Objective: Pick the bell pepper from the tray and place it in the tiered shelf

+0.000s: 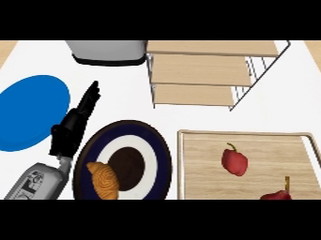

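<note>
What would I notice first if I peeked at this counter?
Probably the bright blue plate at far left, and the red pepper lying on the wooden tray at lower right. The left hand stretches up between the blue plate and a dark plate holding a croissant, and the wooden shelf stands at the back.

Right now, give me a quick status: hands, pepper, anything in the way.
Left hand open, fingers straight, beside the plate; right hand not in view. Pepper on the tray, untouched; a second red one at the edge. Shelf beyond, nothing between.
</note>
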